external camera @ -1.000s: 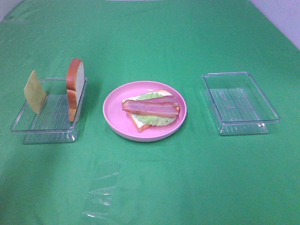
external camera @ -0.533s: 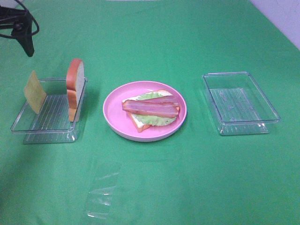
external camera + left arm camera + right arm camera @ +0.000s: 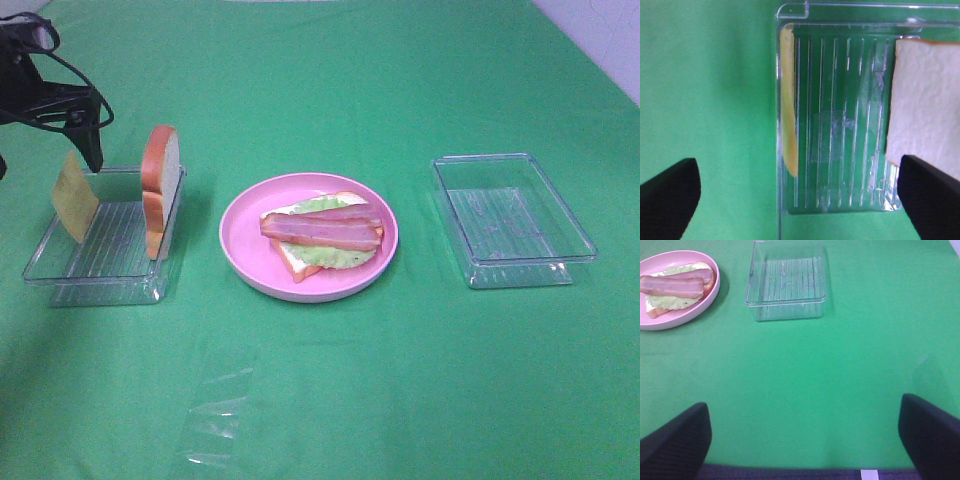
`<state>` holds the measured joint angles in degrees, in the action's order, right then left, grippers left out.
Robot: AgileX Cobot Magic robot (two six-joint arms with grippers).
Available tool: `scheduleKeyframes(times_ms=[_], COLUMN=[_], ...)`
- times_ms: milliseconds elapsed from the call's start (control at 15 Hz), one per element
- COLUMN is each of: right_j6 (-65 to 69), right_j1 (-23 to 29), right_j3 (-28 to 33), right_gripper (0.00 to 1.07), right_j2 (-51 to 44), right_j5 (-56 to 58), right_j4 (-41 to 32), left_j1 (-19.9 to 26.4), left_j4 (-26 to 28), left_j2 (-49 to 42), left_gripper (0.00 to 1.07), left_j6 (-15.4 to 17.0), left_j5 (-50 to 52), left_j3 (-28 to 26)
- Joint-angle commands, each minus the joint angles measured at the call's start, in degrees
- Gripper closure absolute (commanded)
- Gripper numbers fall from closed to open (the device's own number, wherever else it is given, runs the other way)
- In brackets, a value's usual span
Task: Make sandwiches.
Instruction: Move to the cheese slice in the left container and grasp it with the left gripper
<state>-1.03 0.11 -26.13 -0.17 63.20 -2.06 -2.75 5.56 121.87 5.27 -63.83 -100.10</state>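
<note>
A partly built sandwich (image 3: 322, 233) lies on the round pink plate (image 3: 240, 235): a white bread slice, a green lettuce leaf and reddish bacon strips (image 3: 322, 228) on top. It also shows in the right wrist view (image 3: 675, 287). A second bread slice (image 3: 160, 185) and a yellow cheese square (image 3: 73, 195) stand on edge in the left clear tray (image 3: 100, 262). My left gripper (image 3: 48, 162) hovers open above the cheese; in the left wrist view (image 3: 800, 200) its jaws straddle the cheese (image 3: 788, 100). My right gripper (image 3: 802, 440) is open and empty over bare cloth.
An empty clear tray (image 3: 512, 218) stands right of the plate and shows in the right wrist view (image 3: 786, 282). A clear plastic sheet (image 3: 215, 410) lies on the green cloth near the front. The right arm is outside the exterior view.
My left arm has come in from the far left corner and dropped down over the left tray. The food and trays have not moved.
</note>
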Motion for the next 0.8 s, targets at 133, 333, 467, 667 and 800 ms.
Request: scheduleKeyframes(times_ms=[133, 333, 467, 667, 800], right_j6=[-0.86, -0.86, -0.86, -0.86, -0.86], right_j1=[-0.06, -0.06, -0.06, -0.06, -0.06], right_j3=[0.23, 0.23, 0.23, 0.23, 0.23], right_gripper=[0.11, 0.11, 0.11, 0.11, 0.11], right_j2=[-1.89, -1.89, -1.89, -1.89, -1.89], right_j5=[-0.29, -0.29, -0.29, -0.29, -0.29], right_j4=[-0.06, -0.06, -0.06, -0.06, -0.06], left_j1=[-0.06, -0.06, -0.06, -0.06, -0.06], left_j4=[0.11, -0.86, -1.6, -2.69, -2.69], left_j2=[3.32, 4.24, 4.41, 4.41, 4.41], left_gripper=[0.08, 0.09, 0.09, 0.37, 0.63], left_j6=[-0.17, -0.11, -0.06, 1.15, 1.89], left_j5=[2.75, 3.78, 4.35, 4.3, 4.58], left_j3=[0.46, 0.46, 0.46, 0.46, 0.46])
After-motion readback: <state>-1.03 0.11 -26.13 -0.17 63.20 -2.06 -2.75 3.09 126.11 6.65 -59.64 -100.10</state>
